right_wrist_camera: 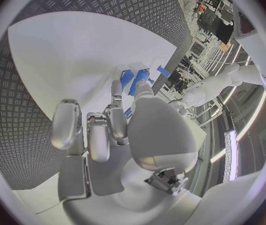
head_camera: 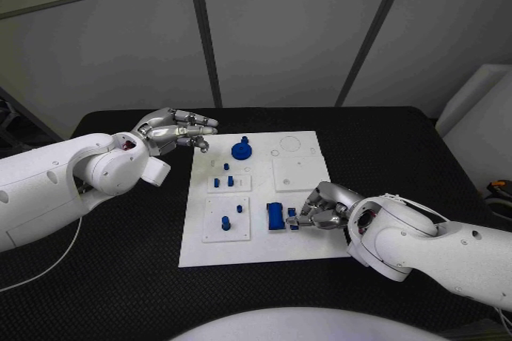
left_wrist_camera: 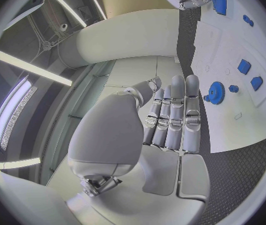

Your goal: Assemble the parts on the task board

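Observation:
The white task board (head_camera: 267, 245) lies mid-table. A blue gear (head_camera: 241, 149) stands near its far edge, and small blue pegs (head_camera: 224, 182) stand in the left plates. A blue block (head_camera: 275, 216) lies near the board's right front. My right hand (head_camera: 325, 208) is raised beside it, thumb and fingertips closed above a small blue part (head_camera: 294, 223) next to the block; the right wrist view shows blue pieces (right_wrist_camera: 136, 79) at the fingertips. My left hand (head_camera: 171, 130) hovers over the board's far left corner and holds nothing. Its fingers (left_wrist_camera: 177, 115) lie straight toward the gear (left_wrist_camera: 216, 92).
A white square plate (head_camera: 297, 171) with empty sockets sits on the board's right half. Black ribbed table (head_camera: 405, 149) surrounds the board. A wall of grey panels stands behind the table's far edge.

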Controlling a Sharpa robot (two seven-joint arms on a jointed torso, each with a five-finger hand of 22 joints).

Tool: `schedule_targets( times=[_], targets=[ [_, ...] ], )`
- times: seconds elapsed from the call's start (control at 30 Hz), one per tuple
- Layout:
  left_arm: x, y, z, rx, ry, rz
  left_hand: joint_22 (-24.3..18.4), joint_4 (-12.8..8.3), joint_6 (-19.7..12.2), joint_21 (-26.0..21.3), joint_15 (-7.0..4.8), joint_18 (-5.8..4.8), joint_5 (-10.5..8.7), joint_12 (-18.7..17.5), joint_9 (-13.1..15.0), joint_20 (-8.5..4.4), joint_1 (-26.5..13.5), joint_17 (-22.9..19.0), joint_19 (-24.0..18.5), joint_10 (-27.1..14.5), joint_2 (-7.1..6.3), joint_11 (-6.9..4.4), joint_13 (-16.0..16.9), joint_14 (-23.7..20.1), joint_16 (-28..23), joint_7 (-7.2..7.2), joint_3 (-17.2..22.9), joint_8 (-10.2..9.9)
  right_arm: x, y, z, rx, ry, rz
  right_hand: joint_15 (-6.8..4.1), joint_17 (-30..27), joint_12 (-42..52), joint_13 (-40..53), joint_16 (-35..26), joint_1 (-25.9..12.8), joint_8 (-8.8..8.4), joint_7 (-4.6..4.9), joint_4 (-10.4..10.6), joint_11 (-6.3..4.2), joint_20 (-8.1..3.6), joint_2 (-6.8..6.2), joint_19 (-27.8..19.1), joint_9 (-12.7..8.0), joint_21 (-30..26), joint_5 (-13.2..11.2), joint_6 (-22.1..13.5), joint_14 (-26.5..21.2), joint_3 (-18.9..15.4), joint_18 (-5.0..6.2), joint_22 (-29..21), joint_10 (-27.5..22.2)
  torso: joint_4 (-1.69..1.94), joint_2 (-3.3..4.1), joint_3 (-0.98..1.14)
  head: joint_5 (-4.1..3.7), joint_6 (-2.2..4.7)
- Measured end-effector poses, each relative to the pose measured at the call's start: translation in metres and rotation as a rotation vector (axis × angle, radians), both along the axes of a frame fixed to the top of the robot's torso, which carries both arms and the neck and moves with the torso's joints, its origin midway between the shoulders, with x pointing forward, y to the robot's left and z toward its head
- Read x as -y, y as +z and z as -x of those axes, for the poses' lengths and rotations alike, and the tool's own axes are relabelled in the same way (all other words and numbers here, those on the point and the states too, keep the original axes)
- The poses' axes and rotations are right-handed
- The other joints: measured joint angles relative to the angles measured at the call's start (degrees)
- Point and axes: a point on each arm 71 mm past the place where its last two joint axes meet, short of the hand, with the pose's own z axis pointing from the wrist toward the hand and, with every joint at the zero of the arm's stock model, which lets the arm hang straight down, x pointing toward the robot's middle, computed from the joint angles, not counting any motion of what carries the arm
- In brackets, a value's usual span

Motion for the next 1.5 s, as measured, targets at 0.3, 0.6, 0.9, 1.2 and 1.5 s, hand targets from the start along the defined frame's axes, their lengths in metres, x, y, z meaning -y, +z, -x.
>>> schedule_targets(
  times=[0.3, 0.6, 0.9, 1.2, 1.5],
  targets=[
    [0.0, 0.0, 0.0, -0.001, -0.001, 0.0, 0.0, 0.0, 0.0, 0.0, 0.0, 0.0, 0.0, 0.0, 0.0, 0.0, 0.0, 0.0, 0.0, 0.0, 0.0, 0.0, 0.0, 0.0, 0.0, 0.0, 0.0, 0.0, 0.007, 0.001, 0.003, -0.002, 0.037, 0.01, 0.0, 0.0, 0.0, 0.2, 0.0, 2.4, 0.21, 0.03, -0.5, 0.0, 0.0, 0.06, 0.0, 0.3, 0.0, -0.7, 0.0, 0.0, 0.2, 0.0, 0.0, 0.0, -0.02, -0.07, -0.01, -0.07, 0.14],
    [0.001, 0.0, 0.0, -0.002, -0.003, 0.0, 0.0, 0.0, 0.0, 0.0, 0.0, 0.0, 0.0, 0.0, 0.0, 0.0, 0.0, 0.0, 0.0, 0.0, 0.0, 0.0, 0.0, 0.0, 0.0, 0.0, 0.0, 0.0, 0.004, -0.003, -0.001, -0.006, 0.061, 0.021, 0.01, 0.0, 0.2, 0.2, 0.0, 3.5, 0.21, 0.03, -0.5, 0.01, 0.0, 0.51, 0.0, 0.4, 0.0, -1.0, 0.0, 0.0, 0.2, 0.0, 0.0, 0.0, 0.1, -0.03, -0.01, -0.21, 0.19],
    [0.002, -0.001, -0.001, -0.003, -0.005, 0.0, 0.0, 0.0, 0.0, 0.0, 0.0, 0.0, 0.0, 0.0, 0.0, 0.0, 0.0, -0.1, 0.0, -0.2, 0.0, -0.21, 0.0, 0.0, 0.0, 0.0, 0.0, 0.0, 0.006, -0.011, -0.011, -0.008, 0.053, 0.043, 0.01, 0.0, 0.4, 0.2, 0.0, 4.2, 0.71, 0.0, -0.5, 0.01, 0.0, 1.25, 0.0, 0.8, 0.0, -1.2, 0.0, 0.0, 0.2, 0.0, 0.2, 0.0, 0.1, 0.02, -0.03, 0.01, 0.03],
    [0.002, -0.001, -0.001, -0.004, -0.006, 0.0, 0.0, 0.0, 0.0, 0.0, 0.0, 0.0, 0.0, 0.0, 0.0, 0.0, -0.2, -0.1, 0.0, -0.2, 0.24, -0.21, 0.0, 0.0, 0.0, 0.0, 0.0, 0.0, 0.004, -0.011, -0.016, 0.005, 0.064, 0.047, 0.01, 0.0, 0.6, 0.2, 0.0, 5.0, 1.15, -0.29, -0.9, 0.01, 0.0, 1.49, 0.0, 0.7, 0.0, -1.8, -0.1, 0.0, 0.3, 0.0, 0.2, 0.0, 0.11, 0.06, -0.03, 0.13, -0.11],
    [0.001, -0.001, 0.0, -0.005, -0.006, 0.0, 0.0, 0.0, 0.0, 0.0, 0.0, 0.0, 0.0, 0.0, 0.0, 0.0, -0.2, -0.1, 0.0, -0.2, 0.23, -0.19, 0.0, 0.0, 0.0, 0.0, 0.0, 0.0, 0.006, -0.009, -0.012, 0.022, 0.074, 0.032, 0.03, 0.0, -2.8, 2.2, -0.9, 5.1, 0.2, 0.58, -0.4, 0.71, 0.21, 1.55, -1.5, 0.5, -1.9, -2.2, -1.6, 0.0, -0.6, -0.01, -2.4, -1.2, 0.01, -0.07, -0.01, 0.17, 0.05]
  ],
)
